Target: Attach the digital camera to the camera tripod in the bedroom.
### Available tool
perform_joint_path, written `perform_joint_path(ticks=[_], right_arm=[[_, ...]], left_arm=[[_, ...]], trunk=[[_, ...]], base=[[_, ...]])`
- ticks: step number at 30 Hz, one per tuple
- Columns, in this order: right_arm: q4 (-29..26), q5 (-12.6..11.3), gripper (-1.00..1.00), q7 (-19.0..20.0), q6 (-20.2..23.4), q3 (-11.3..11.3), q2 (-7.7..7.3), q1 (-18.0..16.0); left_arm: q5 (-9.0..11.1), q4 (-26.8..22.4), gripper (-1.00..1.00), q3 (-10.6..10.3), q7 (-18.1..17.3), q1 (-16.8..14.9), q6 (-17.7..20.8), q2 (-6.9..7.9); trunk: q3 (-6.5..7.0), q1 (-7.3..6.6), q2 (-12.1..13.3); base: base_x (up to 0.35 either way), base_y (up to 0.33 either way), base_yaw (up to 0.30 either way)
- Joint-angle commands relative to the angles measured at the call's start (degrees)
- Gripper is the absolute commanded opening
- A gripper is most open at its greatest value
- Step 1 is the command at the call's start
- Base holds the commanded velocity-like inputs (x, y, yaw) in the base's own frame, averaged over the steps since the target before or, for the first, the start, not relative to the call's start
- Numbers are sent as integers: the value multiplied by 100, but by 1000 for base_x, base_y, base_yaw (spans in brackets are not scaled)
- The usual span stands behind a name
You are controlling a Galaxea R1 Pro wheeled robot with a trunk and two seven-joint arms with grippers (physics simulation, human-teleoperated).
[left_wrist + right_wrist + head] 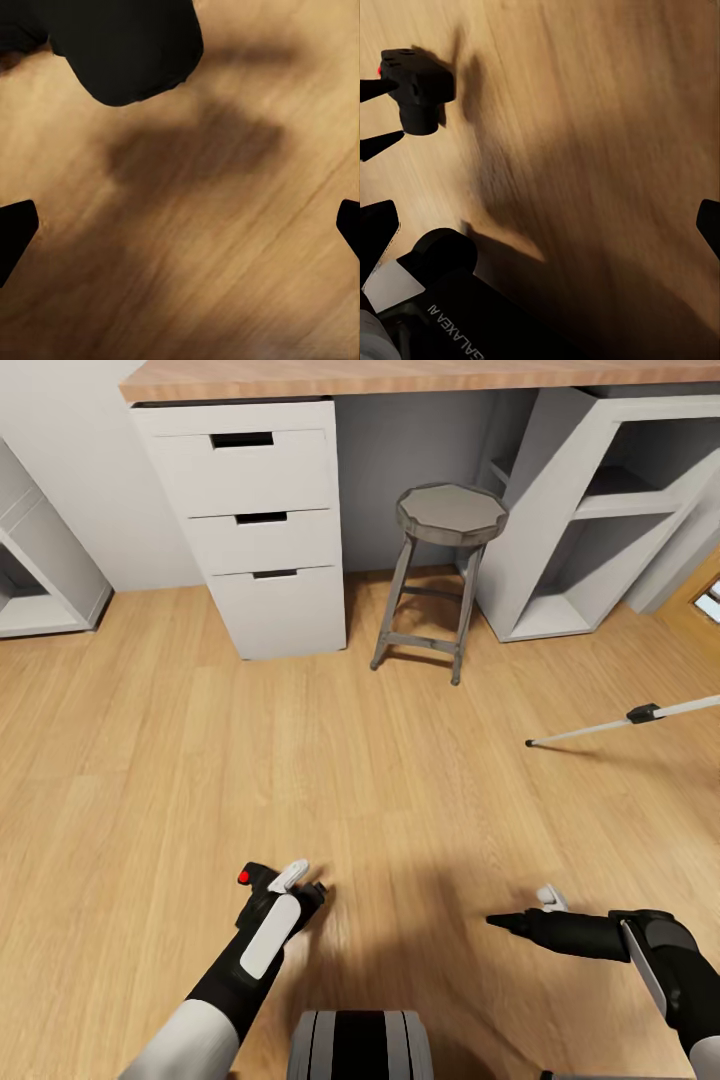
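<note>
**Camera in hand, tripod still to reach**

The left hand pinches the digital camera above the floor. The right hand hangs spread, empty. Next, I judge: approach the camera tripod leg at right.

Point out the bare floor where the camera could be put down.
Widest bare wood floor: between the drawer unit, the stool and the left pincer holding the digital camera. Tighter at right, near the camera tripod leg and right pincer.
</note>
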Motion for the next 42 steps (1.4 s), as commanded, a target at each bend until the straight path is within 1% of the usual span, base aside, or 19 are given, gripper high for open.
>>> perform_joint_path(ticks=[1, 4, 5, 10, 42], right_arm=[[-35, 3, 100, 20, 35, -8, 4, -2], [-106, 6, 100, 23, 30, -8, 7, -2], [-106, 6, 100, 23, 30, -8, 7, -2], [-22, 18, 100, 24, 20, -9, 29, -2], [-6, 42, 100, 17, 21, 11, 45, -2]], left_arm=[[-9, -42, 100, -43, 37, -1, -19, 35], [-28, -60, 100, -134, 29, -1, -116, 42], [-28, -60, 100, -134, 29, -1, -148, 42], [-7, -42, 100, -3, 0, -1, -109, 51], [-4, -44, 100, 19, -5, -1, -112, 53]], trunk=[[-4, -1, -1], [-4, -1, -1], [-4, -1, -1], [-4, -1, -1], [-4, -1, -1]], base=[[0, 0, 0], [0, 0, 0], [0, 0, 0], [0, 0, 0], [0, 0, 0]])
